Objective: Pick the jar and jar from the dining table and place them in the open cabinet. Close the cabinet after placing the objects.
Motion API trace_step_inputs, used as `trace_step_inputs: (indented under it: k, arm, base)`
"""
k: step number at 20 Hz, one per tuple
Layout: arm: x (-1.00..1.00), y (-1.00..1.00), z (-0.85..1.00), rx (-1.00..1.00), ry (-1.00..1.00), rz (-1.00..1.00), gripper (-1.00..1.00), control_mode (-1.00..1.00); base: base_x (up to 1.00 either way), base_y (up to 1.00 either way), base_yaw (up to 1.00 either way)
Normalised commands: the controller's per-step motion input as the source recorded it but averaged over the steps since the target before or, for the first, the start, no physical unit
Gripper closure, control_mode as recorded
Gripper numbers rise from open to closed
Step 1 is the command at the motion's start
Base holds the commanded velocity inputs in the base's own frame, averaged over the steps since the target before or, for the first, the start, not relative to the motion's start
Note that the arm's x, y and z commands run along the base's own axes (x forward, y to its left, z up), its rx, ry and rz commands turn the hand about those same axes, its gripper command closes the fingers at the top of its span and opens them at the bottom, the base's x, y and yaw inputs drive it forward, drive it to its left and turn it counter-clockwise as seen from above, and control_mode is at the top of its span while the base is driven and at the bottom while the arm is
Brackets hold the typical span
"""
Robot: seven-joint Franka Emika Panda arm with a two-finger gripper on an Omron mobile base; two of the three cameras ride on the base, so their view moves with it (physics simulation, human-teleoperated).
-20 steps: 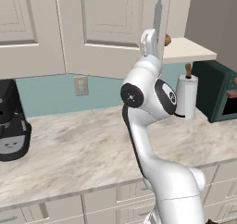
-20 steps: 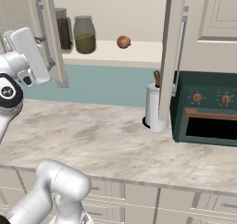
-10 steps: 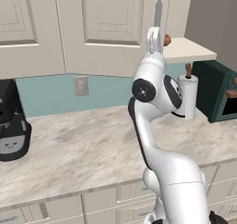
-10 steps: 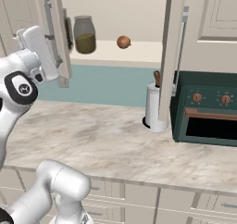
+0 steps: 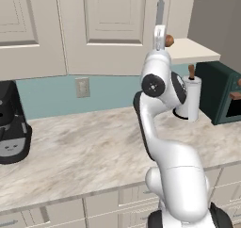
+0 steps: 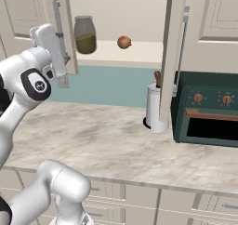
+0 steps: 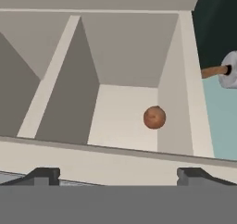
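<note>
The beige wall cabinet [image 6: 139, 56] with panelled doors stands open; on its cream shelf a clear glass jar with olive-green contents [image 6: 85, 35] sits left of a small orange-brown ball [image 6: 123, 42]. The two-finger gripper [image 7: 118, 174], jaws spread wide and empty, hangs before the left door's edge.

A small orange-brown ball [image 6: 123, 42] sits at about 12 o'clock in the right base view — in the hand view it lies just right of centre, toward 3 o'clock. A white paper-towel roll [image 6: 155, 107] on a brown-tipped holder stands on the marbled counter [image 6: 97, 140] near centre, just beside a dark green toaster oven [image 6: 207, 109] at 3 o'clock. In the left base view a black coffee machine [image 5: 11, 128] sits at 9 o'clock — a wall socket [image 5: 83, 86] shows on the blue backsplash toward 10 o'clock
</note>
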Motion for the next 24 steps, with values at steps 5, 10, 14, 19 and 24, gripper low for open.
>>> trace_step_inputs:
  k: [5,10,14,19,24]
  arm:
    - [0.34,0.0,-0.03,0.1,0.0,0.04,-1.0,-1.0]
    - [0.39,0.0,-0.09,0.05,0.0,0.04,-1.0,-1.0]
    - [0.41,0.0,-0.1,0.04,0.0,0.05,-1.0,-1.0]
    - [0.33,0.0,-0.11,0.02,0.0,0.05,-1.0,-1.0]
    - [0.24,0.0,-0.09,0.0,0.0,0.06,-1.0,-1.0]
  base:
    - [0.0,0.0,0.0]
    - [0.0,0.0,0.0]
    - [0.0,0.0,0.0]
    - [0.0,0.0,0.0]
    - [0.0,0.0,0.0]
